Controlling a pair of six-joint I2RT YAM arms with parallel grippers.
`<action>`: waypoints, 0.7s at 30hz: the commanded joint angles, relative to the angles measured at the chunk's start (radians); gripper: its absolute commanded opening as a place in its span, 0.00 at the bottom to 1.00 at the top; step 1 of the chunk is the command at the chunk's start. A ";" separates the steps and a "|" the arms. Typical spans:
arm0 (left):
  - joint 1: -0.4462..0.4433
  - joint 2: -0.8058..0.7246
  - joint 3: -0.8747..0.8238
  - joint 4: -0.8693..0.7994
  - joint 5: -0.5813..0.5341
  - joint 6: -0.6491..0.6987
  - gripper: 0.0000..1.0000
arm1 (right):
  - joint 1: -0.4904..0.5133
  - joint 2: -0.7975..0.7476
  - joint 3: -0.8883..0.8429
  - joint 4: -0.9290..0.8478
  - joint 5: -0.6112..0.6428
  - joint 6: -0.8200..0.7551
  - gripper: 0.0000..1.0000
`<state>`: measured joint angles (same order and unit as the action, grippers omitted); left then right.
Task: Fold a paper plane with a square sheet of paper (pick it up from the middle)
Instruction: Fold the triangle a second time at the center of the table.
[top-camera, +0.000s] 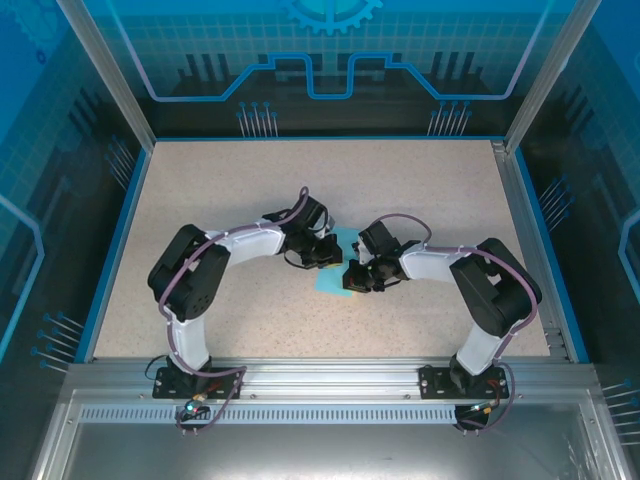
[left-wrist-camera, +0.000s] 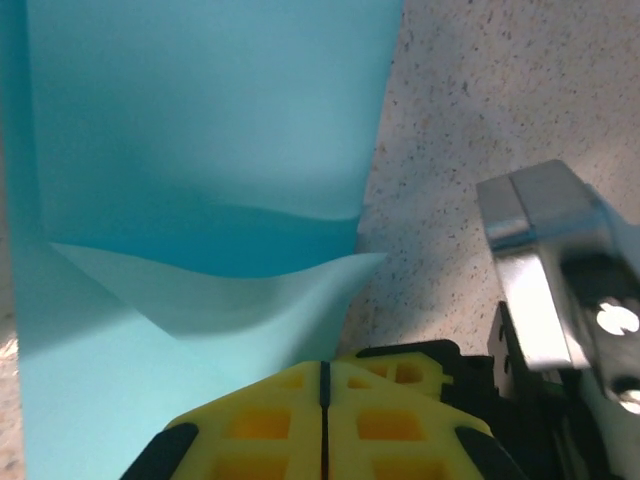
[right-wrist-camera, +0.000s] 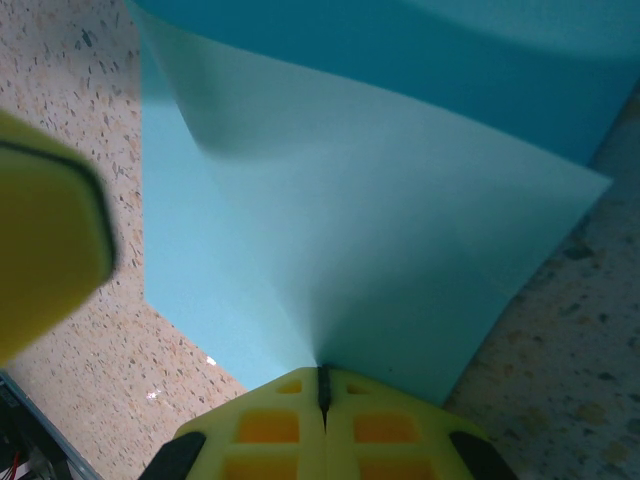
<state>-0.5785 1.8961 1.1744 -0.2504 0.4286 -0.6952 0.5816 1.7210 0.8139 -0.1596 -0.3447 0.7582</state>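
Note:
The square sheet of paper is light blue and lies at the table's middle, between the two grippers. In the left wrist view the paper has a flap lifted and curled over towards my left gripper. Its yellow jaws are shut, and I see no paper between them. My right gripper is shut on the paper, which fans up out of its closed tips in a raised crease. From above, the left gripper and the right gripper stand nearly touching over the sheet.
The speckled beige table is walled by blue panels and metal posts. A metal part of the right arm stands close beside the left jaws. A blurred yellow finger of the left gripper is at the right wrist view's left edge.

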 joint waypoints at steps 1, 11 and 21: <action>-0.003 0.044 -0.020 0.060 0.031 -0.041 0.08 | -0.016 0.045 -0.027 -0.144 0.072 -0.015 0.01; 0.006 0.135 -0.049 0.078 -0.043 -0.028 0.08 | -0.016 0.050 -0.032 -0.150 0.081 -0.013 0.01; 0.049 0.138 -0.095 0.146 -0.071 0.000 0.11 | -0.017 0.052 -0.025 -0.176 0.094 -0.017 0.00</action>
<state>-0.5591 1.9926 1.1206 -0.1013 0.4576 -0.7246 0.5812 1.7229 0.8200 -0.1719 -0.3412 0.7578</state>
